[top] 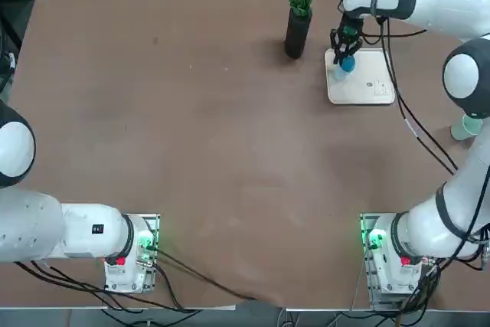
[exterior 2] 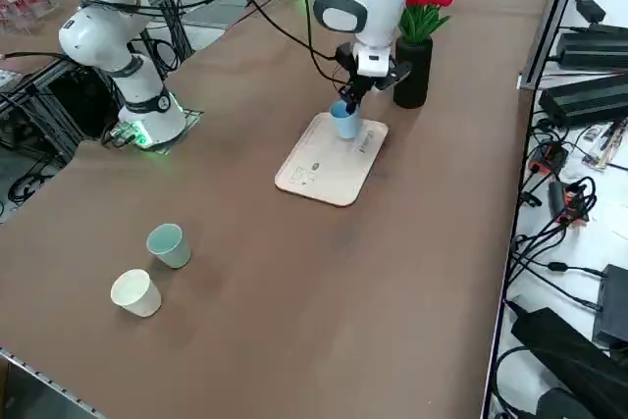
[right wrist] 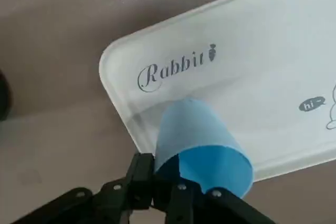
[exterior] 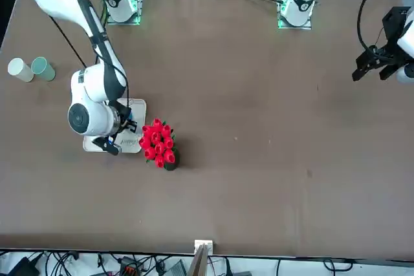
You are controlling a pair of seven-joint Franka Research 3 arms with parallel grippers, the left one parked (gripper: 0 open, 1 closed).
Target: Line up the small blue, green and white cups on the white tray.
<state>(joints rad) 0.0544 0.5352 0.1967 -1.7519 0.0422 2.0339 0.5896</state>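
My right gripper (top: 346, 50) is shut on the rim of the sky blue cup (right wrist: 202, 140), pinching one side of its wall. The blue cup (exterior 2: 344, 121) stands upright at the far corner of the white tray (exterior 2: 329, 169), the corner nearest the vase. I cannot tell whether its base touches the tray (right wrist: 262, 77). The pale green cup (exterior 2: 169, 244) and the off-white cup (exterior 2: 135, 292) lie on the bare table, well apart from the tray on my right side. They also show together in the front view, the white cup (exterior: 19, 69) beside the green cup (exterior: 43, 68).
A tall black vase (top: 297, 32) with red flowers (exterior: 158, 141) stands just beside the tray, close to the gripper. The right arm's cable hangs over the tray's edge. Brown tabletop stretches wide to the left of the tray.
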